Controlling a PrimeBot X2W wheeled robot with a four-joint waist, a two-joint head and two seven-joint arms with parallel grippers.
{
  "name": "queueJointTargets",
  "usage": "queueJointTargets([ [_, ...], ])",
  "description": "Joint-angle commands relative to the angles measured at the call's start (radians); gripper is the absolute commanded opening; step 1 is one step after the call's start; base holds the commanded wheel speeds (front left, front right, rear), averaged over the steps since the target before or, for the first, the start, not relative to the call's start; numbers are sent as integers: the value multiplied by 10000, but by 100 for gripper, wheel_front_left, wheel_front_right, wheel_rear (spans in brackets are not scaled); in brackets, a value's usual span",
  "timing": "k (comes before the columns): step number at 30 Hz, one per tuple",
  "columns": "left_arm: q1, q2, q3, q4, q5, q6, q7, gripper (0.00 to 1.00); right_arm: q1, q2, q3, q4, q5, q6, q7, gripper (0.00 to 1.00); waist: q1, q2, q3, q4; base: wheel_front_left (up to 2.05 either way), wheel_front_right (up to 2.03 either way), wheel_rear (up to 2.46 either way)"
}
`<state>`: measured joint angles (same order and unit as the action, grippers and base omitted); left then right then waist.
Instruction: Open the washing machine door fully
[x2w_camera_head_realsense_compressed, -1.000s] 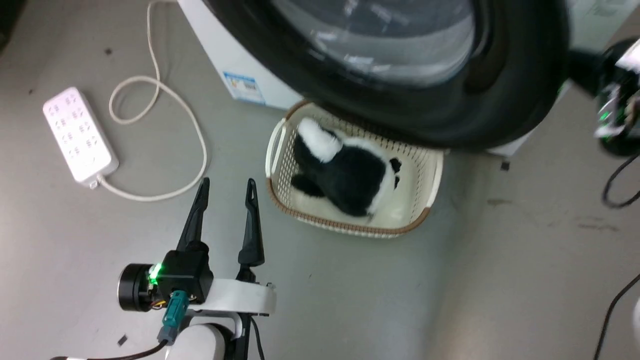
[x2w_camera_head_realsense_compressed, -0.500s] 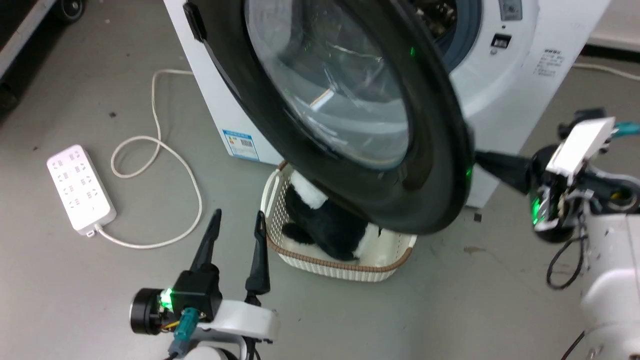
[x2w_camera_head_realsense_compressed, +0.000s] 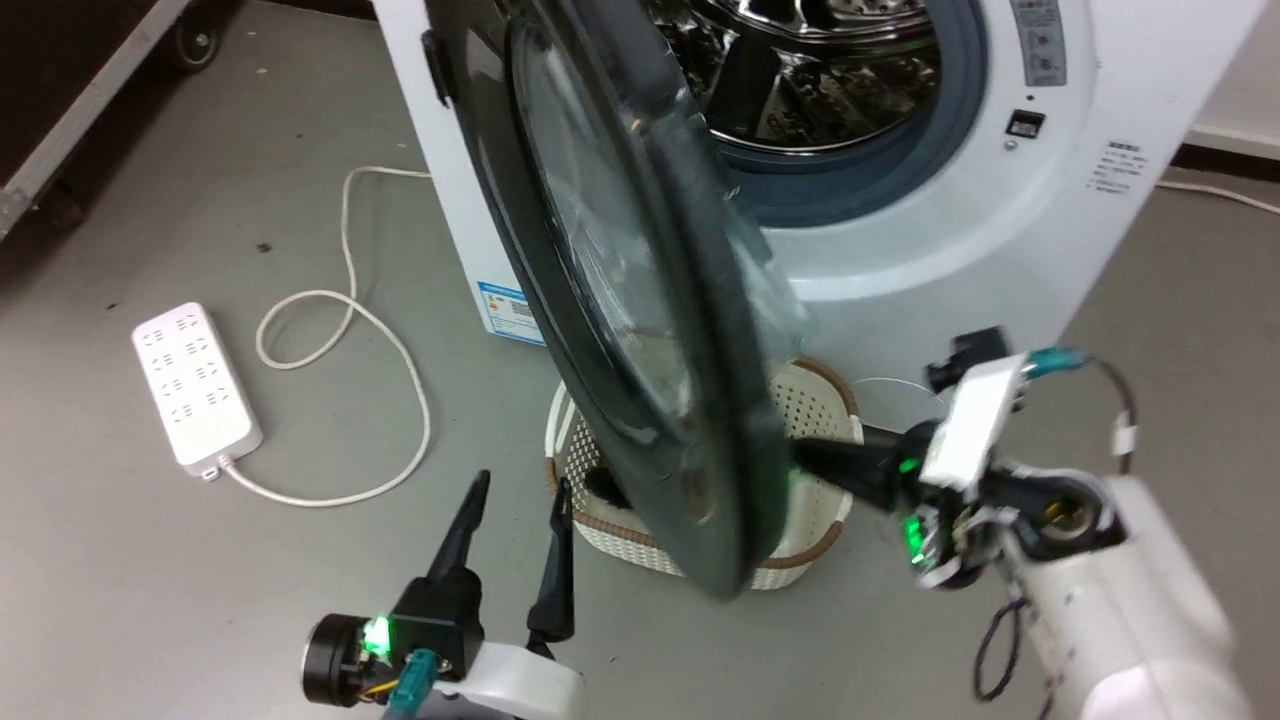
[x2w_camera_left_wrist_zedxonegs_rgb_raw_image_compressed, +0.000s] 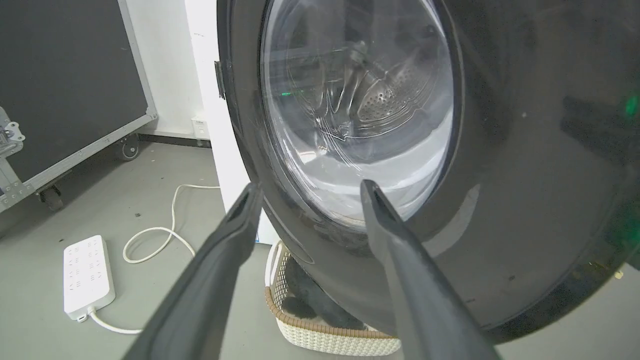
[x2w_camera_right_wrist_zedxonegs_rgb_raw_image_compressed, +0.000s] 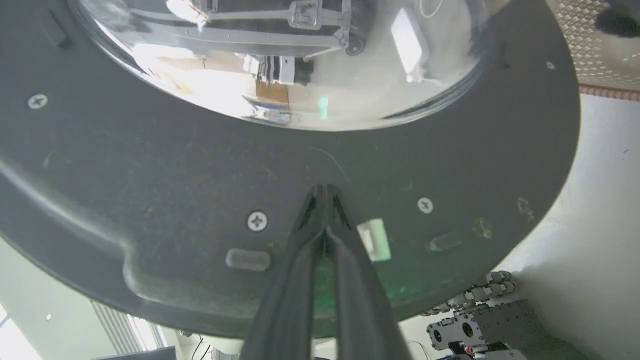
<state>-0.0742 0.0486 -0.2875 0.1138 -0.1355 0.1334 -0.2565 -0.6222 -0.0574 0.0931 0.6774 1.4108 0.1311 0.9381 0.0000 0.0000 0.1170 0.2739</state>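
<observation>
The washing machine door (x2w_camera_head_realsense_compressed: 640, 300) stands partly open, hinged on the left side of the white washing machine (x2w_camera_head_realsense_compressed: 960, 240) and turned nearly edge-on to the head view, so the steel drum (x2w_camera_head_realsense_compressed: 820, 70) and its grey rubber ring (x2w_camera_head_realsense_compressed: 880, 170) show to its right. The door's lower rim hangs over a cream basket (x2w_camera_head_realsense_compressed: 815, 400) that sits on the grey floor (x2w_camera_head_realsense_compressed: 180, 600) just on the near side of the machine. Something dark and soft (x2w_camera_head_realsense_compressed: 603, 487) lies in the basket, mostly hidden by the door. The right tool (x2w_camera_right_wrist_zedxonegs_rgb_raw_image_compressed: 323, 190) is clenched with nothing between its fingers, the two tips together at the dark inner face of the door, just below the glass bowl and between two screws. In the head view its fingers reach in from the right and pass behind the door's rim. The left tool (x2w_camera_head_realsense_compressed: 521, 480) is released and empty, fingers spread, low on the door's outer side and apart from it. Farther left a white power strip (x2w_camera_head_realsense_compressed: 195, 385) lies on the floor, its pale cord (x2w_camera_head_realsense_compressed: 426, 430) looping toward the machine
</observation>
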Motion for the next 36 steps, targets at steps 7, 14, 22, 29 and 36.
queueJointTargets([
  [7,372,16,38,-83,-34,102,-53,100,769,71,1152,-593,321,-4,-1193,20,0,0,-229,112,0,0,0],
  [14,608,78,558,-390,-14,1,-53,100,1080,-469,803,-2198,-1649,-4,-3890,100,0,0,-578,-261,0,0,0],
  [22,734,69,1077,-472,-103,-212,-53,100,2290,-1944,455,-4886,-5681,-4,-8460,100,0,0,-1063,-1007,0,0,0],
  [29,968,98,1323,-434,-60,-524,-53,100,3492,-2868,429,-6210,-10101,-4,-10571,100,0,0,-1353,-1631,0,0,0],
  [36,1063,66,1432,-524,-18,-548,-53,100,5352,-1669,-772,-6955,-12111,-4,-11467,100,0,0,-1402,-1891,0,0,0],
])
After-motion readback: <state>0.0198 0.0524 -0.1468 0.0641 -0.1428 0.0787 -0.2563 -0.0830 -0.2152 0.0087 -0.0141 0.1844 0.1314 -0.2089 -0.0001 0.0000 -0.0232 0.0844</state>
